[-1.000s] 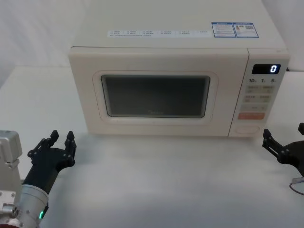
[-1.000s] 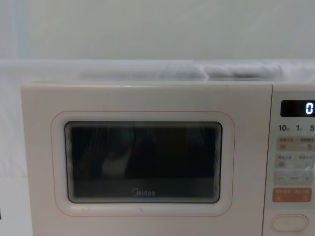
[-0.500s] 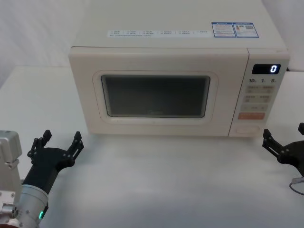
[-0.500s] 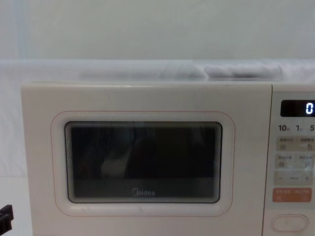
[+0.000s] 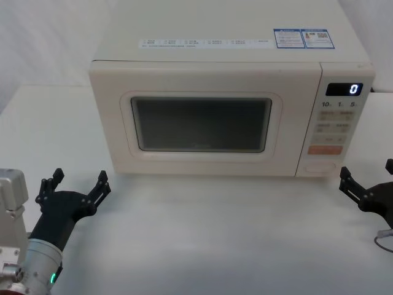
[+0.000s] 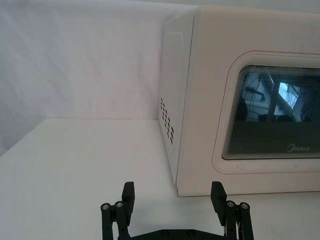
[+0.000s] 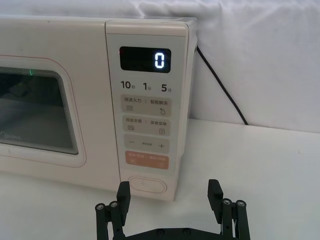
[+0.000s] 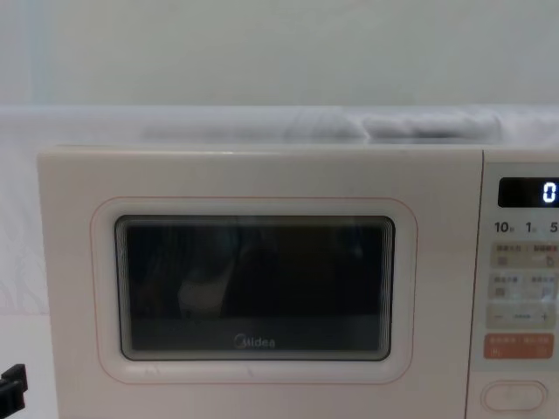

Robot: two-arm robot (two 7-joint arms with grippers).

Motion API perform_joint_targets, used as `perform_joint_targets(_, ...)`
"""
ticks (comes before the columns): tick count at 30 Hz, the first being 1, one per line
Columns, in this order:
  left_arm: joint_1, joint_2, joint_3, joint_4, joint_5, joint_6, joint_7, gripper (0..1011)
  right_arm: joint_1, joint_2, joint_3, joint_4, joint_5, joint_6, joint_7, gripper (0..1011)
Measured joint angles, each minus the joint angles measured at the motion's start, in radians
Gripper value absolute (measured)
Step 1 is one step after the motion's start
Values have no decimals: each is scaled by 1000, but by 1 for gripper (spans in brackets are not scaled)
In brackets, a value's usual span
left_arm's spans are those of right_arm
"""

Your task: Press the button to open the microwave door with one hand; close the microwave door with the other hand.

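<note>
1. Cream plastic covers the microwave door (image 5: 202,126), which we see shut flush with the oven body, its dark window facing us on the white worktop (image 5: 215,233).
2. We find the button (image 7: 147,185) at the bottom of the control panel (image 7: 146,110), just under the orange key (image 7: 146,161); nothing touches it.
3. We read a lit "0" on the display (image 5: 344,89) at the top of that panel.
4. Our left end effector (image 5: 72,187) sits low over the worktop, in front of the oven's left corner and apart from it, with its fingers (image 6: 129,192) spread wide and holding nothing.
5. Our right end effector (image 5: 367,178) hangs at the right edge of the head view, just in front of and beside the control panel, not touching it; in the right wrist view its fingers (image 7: 215,191) stand spread, also empty, with the button near the gap between them.
6. We also see a black cable (image 7: 220,85) running down behind the oven's right side.
</note>
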Motion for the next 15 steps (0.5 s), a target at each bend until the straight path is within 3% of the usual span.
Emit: perform_joint_targets(15, 0, 0, 0, 0, 0, 0, 0, 1001, 0, 0, 0, 0, 0, 0, 0, 1002)
